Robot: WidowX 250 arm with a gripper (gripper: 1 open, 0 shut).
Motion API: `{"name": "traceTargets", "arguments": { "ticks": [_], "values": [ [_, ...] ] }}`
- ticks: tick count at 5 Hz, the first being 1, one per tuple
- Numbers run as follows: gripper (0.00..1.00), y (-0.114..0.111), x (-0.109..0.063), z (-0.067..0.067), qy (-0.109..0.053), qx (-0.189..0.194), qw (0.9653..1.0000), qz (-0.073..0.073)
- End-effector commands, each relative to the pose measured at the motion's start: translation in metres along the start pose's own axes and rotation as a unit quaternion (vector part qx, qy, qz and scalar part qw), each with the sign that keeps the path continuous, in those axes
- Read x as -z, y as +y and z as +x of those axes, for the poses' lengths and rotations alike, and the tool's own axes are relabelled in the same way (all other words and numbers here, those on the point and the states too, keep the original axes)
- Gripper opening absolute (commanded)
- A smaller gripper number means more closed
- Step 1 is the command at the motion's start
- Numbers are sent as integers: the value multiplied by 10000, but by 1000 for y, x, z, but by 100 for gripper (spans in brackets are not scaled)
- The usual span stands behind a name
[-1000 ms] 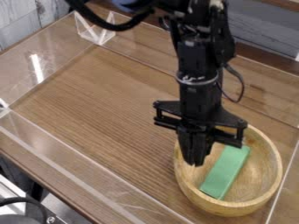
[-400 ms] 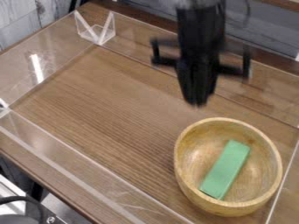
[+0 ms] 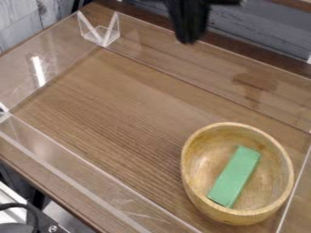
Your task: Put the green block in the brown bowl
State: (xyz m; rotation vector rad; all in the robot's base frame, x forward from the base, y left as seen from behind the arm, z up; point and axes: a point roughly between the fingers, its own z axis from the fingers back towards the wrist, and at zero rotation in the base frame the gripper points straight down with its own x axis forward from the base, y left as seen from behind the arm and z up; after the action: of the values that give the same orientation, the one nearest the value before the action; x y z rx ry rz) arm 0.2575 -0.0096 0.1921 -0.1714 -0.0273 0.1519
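We saw green block lying inside brown bowl | gripper fingers closed, empty, high above table

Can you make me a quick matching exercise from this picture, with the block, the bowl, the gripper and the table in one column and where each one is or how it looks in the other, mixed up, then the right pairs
Things:
1. block
2. bowl
3. gripper
4. table

Places or looks:
A. at the top edge of the picture, raised clear of everything
B. lying flat inside the bowl
C. wood-grain top, walled in by clear panels
D. round, light brown, near the lower right corner

Pairs: 1-B, 2-D, 3-A, 4-C
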Motion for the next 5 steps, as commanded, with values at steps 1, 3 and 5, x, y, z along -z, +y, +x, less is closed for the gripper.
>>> {"name": "traceTargets", "arguments": {
  "ticks": [1, 3, 5],
  "values": [
    [100, -3, -6, 10, -319, 202, 9993, 67],
    [100, -5, 13, 16, -481, 206, 9985, 179],
    [100, 15, 19, 34, -681, 399, 9966, 236]
  ]
}}
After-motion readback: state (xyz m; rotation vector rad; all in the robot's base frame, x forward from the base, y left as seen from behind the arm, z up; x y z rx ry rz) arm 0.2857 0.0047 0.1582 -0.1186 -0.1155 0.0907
